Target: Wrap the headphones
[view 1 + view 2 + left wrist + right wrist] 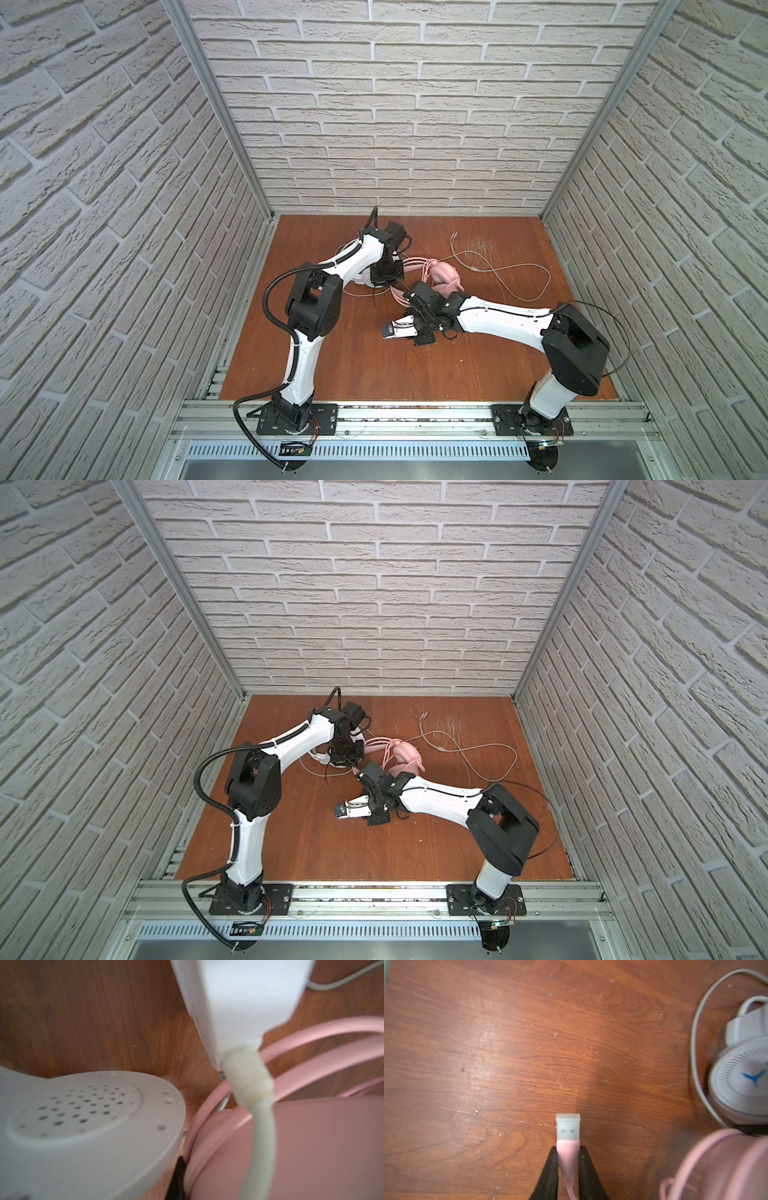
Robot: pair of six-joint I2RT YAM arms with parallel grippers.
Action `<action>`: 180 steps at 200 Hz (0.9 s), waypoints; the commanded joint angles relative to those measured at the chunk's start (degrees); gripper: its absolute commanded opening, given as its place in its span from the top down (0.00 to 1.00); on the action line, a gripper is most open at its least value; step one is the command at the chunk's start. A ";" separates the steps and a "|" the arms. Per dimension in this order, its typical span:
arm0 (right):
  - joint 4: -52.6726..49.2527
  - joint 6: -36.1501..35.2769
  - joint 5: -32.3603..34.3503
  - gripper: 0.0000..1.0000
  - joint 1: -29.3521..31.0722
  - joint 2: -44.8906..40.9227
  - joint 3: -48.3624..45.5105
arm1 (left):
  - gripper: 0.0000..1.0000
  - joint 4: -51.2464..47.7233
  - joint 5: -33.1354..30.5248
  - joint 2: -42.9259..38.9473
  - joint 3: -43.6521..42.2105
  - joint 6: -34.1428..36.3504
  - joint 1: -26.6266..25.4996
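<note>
The pink headphones (444, 272) (405, 750) lie at mid-table, their cord looped beside them. The white headphones (363, 280) (743, 1084) lie just left of them, mostly under my left wrist. My right gripper (389, 330) (568, 1148) points left over bare wood and is shut on the pink cord's USB plug (568, 1128). My left gripper (187, 1169) is down between the white cup (79, 1109) and a pink part (311, 1147). Only one black finger shows, lying against the pink edge, and the jaws look shut on the pink headphones.
The white cord (498, 270) (478, 754) sprawls in a wide loop over the back right of the wooden table (353, 374), its plug end near the back wall. Brick-pattern walls close in three sides. A metal rail (415, 415) with both arm bases runs along the front.
</note>
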 commanded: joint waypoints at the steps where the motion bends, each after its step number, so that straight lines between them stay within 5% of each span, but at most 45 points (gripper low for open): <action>1: 4.28 6.18 -2.80 0.94 -0.90 -4.70 -1.89 | 1.00 1.59 1.32 -2.40 -0.68 -1.06 0.00; 180: 15.18 37.76 -1.08 0.94 -7.95 -19.62 -8.55 | 1.00 2.92 -1.13 -8.37 -0.68 -2.24 -2.10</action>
